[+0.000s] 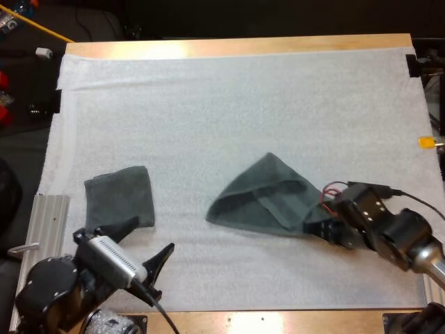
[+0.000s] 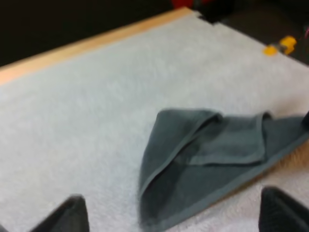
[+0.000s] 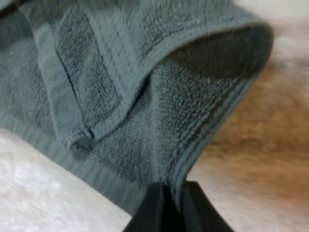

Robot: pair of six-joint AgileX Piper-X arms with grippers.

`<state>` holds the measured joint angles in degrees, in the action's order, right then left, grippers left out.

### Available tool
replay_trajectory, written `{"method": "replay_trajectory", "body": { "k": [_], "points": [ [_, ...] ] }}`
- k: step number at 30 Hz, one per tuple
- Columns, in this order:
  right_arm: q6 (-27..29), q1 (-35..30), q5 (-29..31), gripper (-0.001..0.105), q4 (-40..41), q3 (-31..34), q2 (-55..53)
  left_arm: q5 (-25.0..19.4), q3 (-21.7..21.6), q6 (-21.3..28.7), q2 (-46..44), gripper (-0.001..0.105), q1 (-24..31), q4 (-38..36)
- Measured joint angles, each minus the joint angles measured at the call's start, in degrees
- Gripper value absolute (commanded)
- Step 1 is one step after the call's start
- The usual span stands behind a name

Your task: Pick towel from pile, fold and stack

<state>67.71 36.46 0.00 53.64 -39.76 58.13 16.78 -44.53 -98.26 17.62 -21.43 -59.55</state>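
Toward the mat's near right side, my right gripper (image 1: 321, 226) has its jaws clenched on a corner of the loose towel (image 1: 268, 198). The towel lies mid-mat, with open white mat (image 1: 229, 104) beyond it up to the counter's (image 1: 236, 47) far edge. My left gripper (image 1: 154, 232), jaws released, hovers just beside the folded towel (image 1: 119, 196), well apart from the loose towel.

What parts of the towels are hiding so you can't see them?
High view: the pinched corner of the crumpled towel sits under the right gripper.
High view: the left gripper covers the near edge of the folded towel; its layers cannot be counted.
Right wrist view: the crumpled towel runs off the picture's edges.
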Motion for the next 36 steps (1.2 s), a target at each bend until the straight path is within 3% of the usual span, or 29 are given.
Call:
{"method": "replay_trajectory", "body": {
  "k": [7,19,27,36],
  "points": [
    [0.1,0.0,0.3,0.000,1.5,0.0,-1.6,4.1,1.7,0.0,9.4,0.068,0.0,0.1],
    [0.4,0.0,0.3,0.000,1.6,0.0,-1.6,10.6,1.7,0.5,35.3,0.068,0.0,2.2],
    [0.4,0.0,0.3,0.000,1.6,0.0,-1.6,11.0,1.7,0.5,50.7,0.068,0.0,8.1],
    [0.4,0.0,0.3,0.000,1.6,0.0,-1.6,11.0,1.8,0.5,60.4,0.068,0.0,16.8]
  ]
}}
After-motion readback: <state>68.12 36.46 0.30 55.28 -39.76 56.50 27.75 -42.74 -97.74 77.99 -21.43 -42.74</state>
